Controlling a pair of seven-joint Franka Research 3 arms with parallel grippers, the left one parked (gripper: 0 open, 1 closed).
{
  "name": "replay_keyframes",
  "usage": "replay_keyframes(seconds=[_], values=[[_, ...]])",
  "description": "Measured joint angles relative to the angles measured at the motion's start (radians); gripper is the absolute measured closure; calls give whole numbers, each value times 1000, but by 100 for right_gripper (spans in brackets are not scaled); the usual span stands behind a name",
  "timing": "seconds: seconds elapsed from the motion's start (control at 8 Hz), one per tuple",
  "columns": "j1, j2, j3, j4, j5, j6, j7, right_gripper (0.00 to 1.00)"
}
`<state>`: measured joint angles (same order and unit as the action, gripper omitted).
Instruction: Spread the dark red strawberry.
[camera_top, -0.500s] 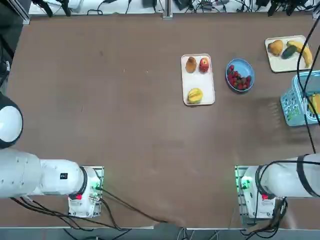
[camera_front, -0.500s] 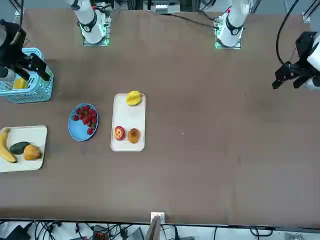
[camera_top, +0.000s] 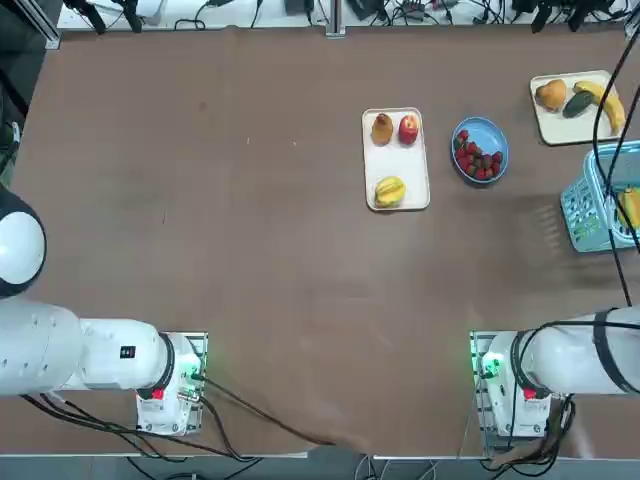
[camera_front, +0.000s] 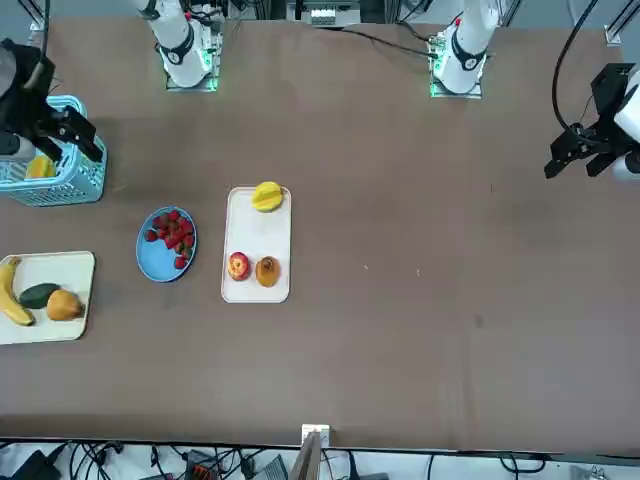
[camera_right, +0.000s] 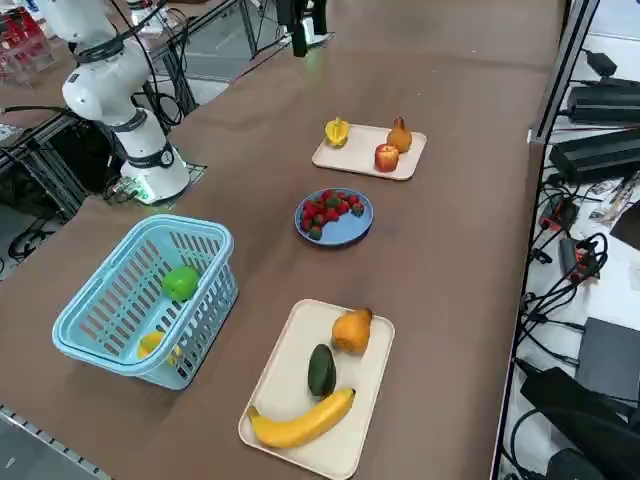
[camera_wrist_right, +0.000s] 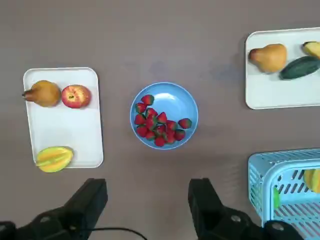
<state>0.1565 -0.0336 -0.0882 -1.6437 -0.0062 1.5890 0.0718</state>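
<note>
Since half a second ago my right gripper (camera_wrist_right: 147, 210) has shifted only slightly high above the table; nothing on the table has moved. Its fingers stand wide apart and hold nothing. The dark red strawberry (camera_wrist_right: 160, 123) pile sits bunched in the blue bowl (camera_wrist_right: 172, 102), between two trays. I judge spreading not yet begun.

Strawberries (camera_top: 477, 158) lie in a bowl (camera_top: 490, 133) on the bench (camera_top: 250, 250), between 2 trays (camera_top: 397, 182) (camera_top: 555, 122); a basket (camera_top: 590, 210) stands near the bowl.
</note>
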Motion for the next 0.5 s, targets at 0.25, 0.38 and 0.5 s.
replay_keyframes(seconds=[0.25,0.38,0.5], values=[[32,58,7,-17,2,14,-12,0],[46,84,9,-45,2,45,-46,0],[54,102,9,-90,1,95,-121,0]])
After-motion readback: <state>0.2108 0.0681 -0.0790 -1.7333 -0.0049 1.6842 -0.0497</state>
